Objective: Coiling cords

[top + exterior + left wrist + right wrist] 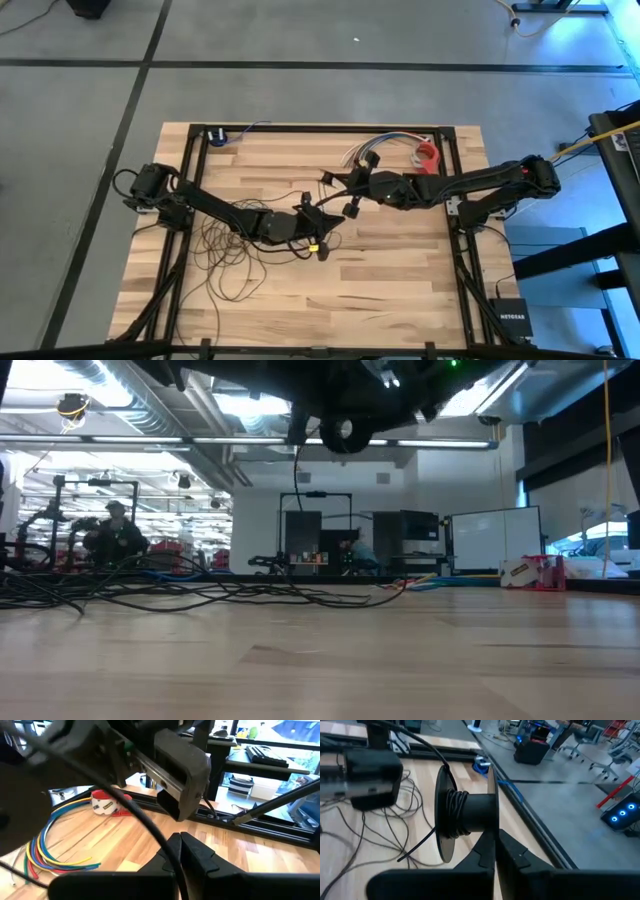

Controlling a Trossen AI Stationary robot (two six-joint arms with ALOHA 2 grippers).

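Observation:
The cords are one thin dark wire. It lies in loose loops [228, 255] on the table's left half, which show as strands [150, 595] in the low view. From there it runs up to a small black spool [470, 815], with several turns [455, 812] wound on the hub. My right gripper [495, 845] is shut on the spool above the table's middle [350, 198]. My left gripper [179, 851], just nearer and to the left [325, 222], is shut on the wire. In the low view the spool [345, 430] hangs high, with wire [297, 490] dropping from it. My left gripper pinches a single strand of the wire [161, 837] between its two fingers, above the table. The strand runs along the fingers and rises away past my right gripper. My right gripper pinches the rim of the spool's nearer flange [492, 817] between its two fingers, slanting slightly downward. The spool is lifted clear, its hub lying level.
A bundle of multicoloured wires [368, 150] and a red tape dispenser [428, 155] lie at the table's far right. A small blue thing [217, 135] sits at the far left corner. A black frame [320, 128] rims the table. Bare wood lies near and right [400, 280].

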